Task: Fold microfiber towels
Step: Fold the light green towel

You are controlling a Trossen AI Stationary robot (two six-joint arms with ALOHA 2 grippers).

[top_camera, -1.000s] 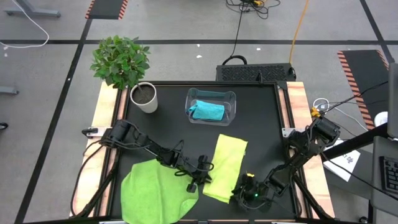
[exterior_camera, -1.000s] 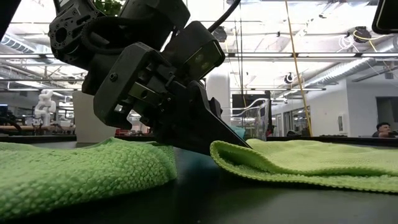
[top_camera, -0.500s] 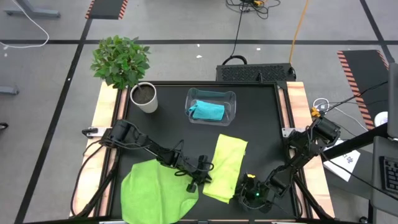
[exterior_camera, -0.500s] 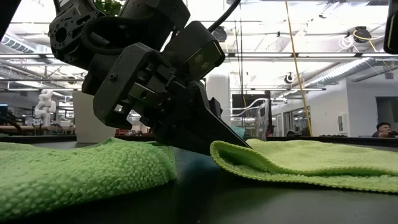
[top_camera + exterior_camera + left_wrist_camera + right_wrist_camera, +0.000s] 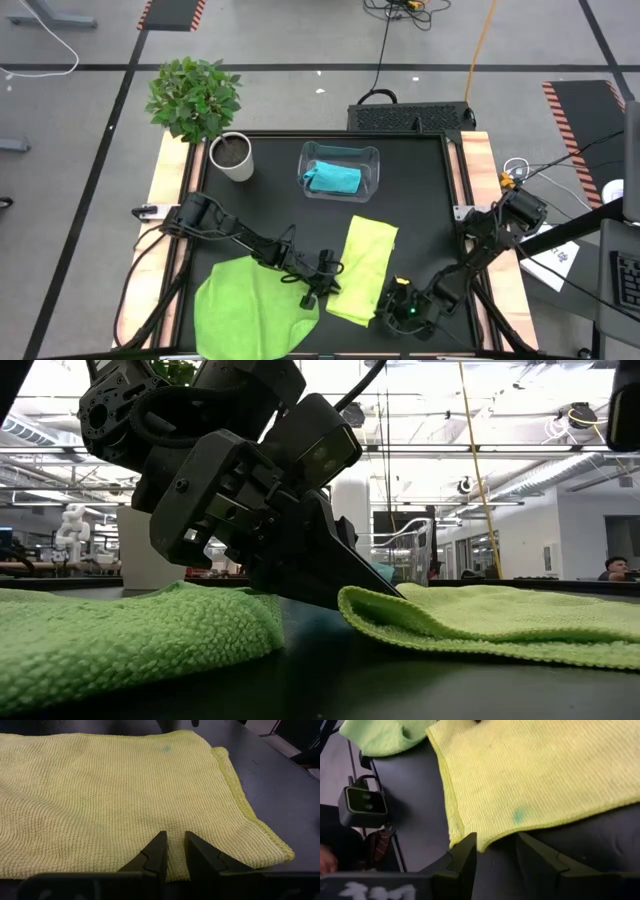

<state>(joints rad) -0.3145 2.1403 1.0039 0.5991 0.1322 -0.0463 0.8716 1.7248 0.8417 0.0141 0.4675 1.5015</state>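
The pale yellow-green towel (image 5: 365, 265) lies folded lengthwise at the table's middle. My left gripper (image 5: 328, 288) is at its left long edge and shut on it. My right gripper (image 5: 496, 839) stands open just short of the towel's near right corner (image 5: 459, 840), with bare table between its fingers. Whether it touches the cloth I cannot tell. The bright green towel (image 5: 255, 305) lies spread at the near left, partly under my left arm. The turquoise towel (image 5: 333, 178) sits bunched inside the clear bin (image 5: 375, 160). My left gripper pinches the pale towel's left long edge (image 5: 175, 857) between its two fingers, toward that edge's near end. The fingers slant down from the table's left and lie across the edge. The towel rests on the table, and its edge (image 5: 352, 600) curls up a little at the fingertips. One layer or several, I cannot tell.
A potted plant (image 5: 200, 100) in a white pot (image 5: 232, 158) stands at the far left corner. A small camera block (image 5: 364, 806) sits at the table's near edge beside my right gripper. Bare black tabletop (image 5: 425, 230) lies to the right of the pale towel.
My right gripper has rolled slightly at the wrist while staying by the towel's near corner. My left gripper and all three towels have kept still.
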